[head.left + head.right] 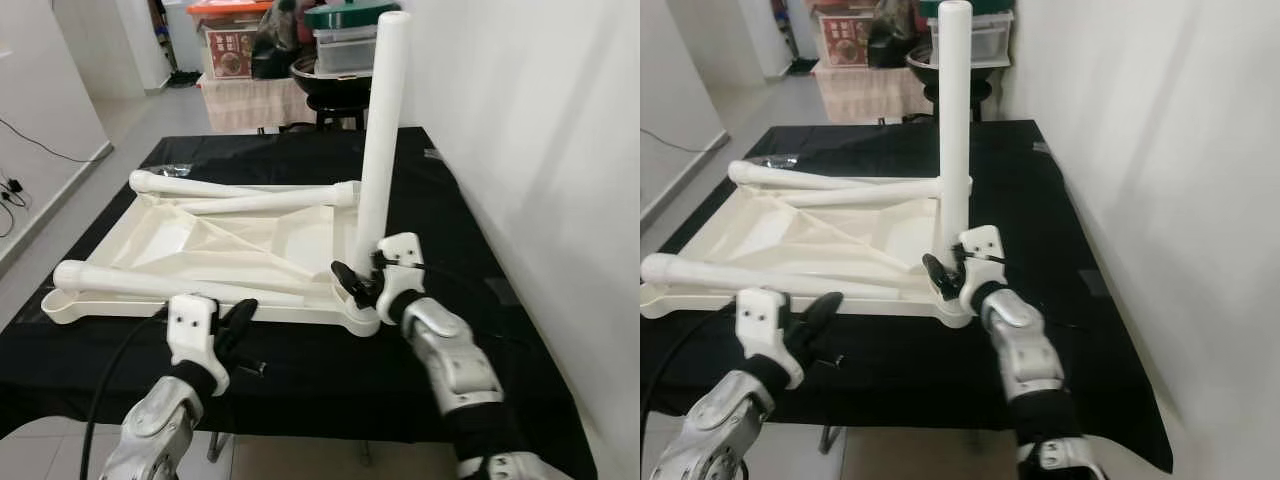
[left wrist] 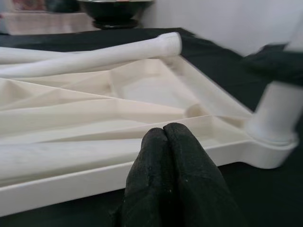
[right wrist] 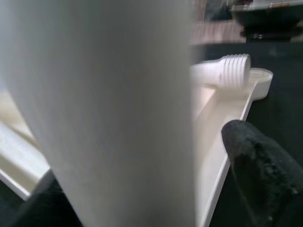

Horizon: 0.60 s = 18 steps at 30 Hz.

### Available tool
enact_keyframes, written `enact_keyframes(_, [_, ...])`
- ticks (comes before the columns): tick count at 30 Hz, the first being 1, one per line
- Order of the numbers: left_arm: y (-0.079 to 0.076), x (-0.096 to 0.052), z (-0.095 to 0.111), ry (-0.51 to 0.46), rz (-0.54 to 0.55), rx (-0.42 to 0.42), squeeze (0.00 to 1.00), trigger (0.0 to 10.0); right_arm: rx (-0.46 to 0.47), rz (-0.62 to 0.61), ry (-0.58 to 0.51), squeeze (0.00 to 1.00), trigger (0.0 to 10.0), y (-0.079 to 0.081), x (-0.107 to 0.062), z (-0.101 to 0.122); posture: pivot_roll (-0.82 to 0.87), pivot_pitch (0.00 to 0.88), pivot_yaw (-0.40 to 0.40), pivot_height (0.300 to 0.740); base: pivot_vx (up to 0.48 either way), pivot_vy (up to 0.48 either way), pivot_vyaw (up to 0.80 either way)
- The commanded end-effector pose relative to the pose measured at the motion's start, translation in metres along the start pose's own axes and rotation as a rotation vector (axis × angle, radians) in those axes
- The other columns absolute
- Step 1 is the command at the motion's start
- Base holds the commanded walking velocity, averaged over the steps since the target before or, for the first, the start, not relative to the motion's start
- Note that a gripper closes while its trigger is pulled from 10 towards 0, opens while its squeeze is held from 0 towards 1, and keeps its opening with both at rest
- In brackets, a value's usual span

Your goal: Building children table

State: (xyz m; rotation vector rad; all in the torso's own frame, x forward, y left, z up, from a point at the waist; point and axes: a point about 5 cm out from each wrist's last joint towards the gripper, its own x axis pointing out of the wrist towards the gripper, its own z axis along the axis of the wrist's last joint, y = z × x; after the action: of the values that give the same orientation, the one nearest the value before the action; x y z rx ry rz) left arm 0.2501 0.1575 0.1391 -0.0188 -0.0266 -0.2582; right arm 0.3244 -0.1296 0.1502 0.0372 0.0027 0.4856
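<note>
One upright leg (image 1: 381, 130) between right hand's open fingers.

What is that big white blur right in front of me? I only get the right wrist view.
Observer: It is a white table leg, standing upright in the near right corner of the upside-down tabletop. The right end effector is open around it near its base.
Operator: Are the other legs standing too?
Observer: No. Three loose legs lie flat across the tabletop, one near the front edge and two towards the back.
Operator: What is the other arm doing?
Observer: The left end effector is at the tabletop's near edge, its fingers shut and holding nothing.
</note>
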Motion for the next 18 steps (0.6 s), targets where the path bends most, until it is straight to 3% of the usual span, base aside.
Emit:
enact_keyframes(1, [0.009,-0.003,-0.009,0.046,0.053,0.06,0.0,10.0,0.025,0.045,0.004,0.33,10.0,0.007,-0.006,-0.004,-0.04,0.0,0.04,0.74,0.0,0.0,0.0])
enact_keyframes(2, [0.01,-0.003,-0.01,0.057,0.067,0.081,0.0,10.0,0.022,0.045,0.017,0.13,10.0,0.008,-0.016,-0.006,-0.04,0.0,0.041,0.74,0.0,0.0,0.0])
enact_keyframes(3, [0.011,-0.004,-0.012,0.067,0.076,0.096,0.0,10.0,0.021,0.041,0.026,0.03,10.0,0.008,-0.024,-0.008,-0.04,0.0,0.045,0.74,0.0,0.0,0.0])
enact_keyframes(4, [0.012,-0.004,-0.013,0.078,0.086,0.11,0.0,10.0,0.032,0.033,0.035,0.0,10.0,0.007,-0.033,-0.009,-0.04,0.0,0.046,0.74,0.0,0.292,0.0])
enact_keyframes(7, [0.013,-0.005,-0.014,0.086,0.091,0.117,0.0,10.0,0.042,0.027,0.04,0.0,10.0,0.007,-0.038,-0.01,-0.04,0.0,0.046,0.74,0.0,0.292,0.0])
enact_keyframes(9, [0.018,-0.004,-0.015,0.091,0.133,0.135,0.0,10.0,0.047,-0.009,0.07,0.0,10.0,0.005,-0.064,-0.017,-0.06,0.0,0.051,0.74,0.0,0.472,0.0])
enact_keyframes(11, [0.021,-0.003,-0.015,0.092,0.153,0.151,0.0,10.0,0.051,-0.043,0.077,0.0,10.0,0.002,-0.079,-0.021,-0.06,0.0,0.051,0.74,0.0,0.472,0.0])
enact_keyframes(15, [0.021,-0.002,-0.015,0.098,0.152,0.159,0.0,10.0,0.058,-0.084,0.085,0.0,10.0,-0.001,-0.09,-0.024,-0.07,0.0,0.05,0.74,0.0,0.472,0.0])
enact_keyframes(18, [0.02,-0.001,-0.016,0.098,0.153,0.169,0.0,10.0,0.055,-0.043,0.119,0.0,10.0,0.004,-0.097,-0.025,-0.07,0.0,0.05,0.74,0.0,0.474,0.0])
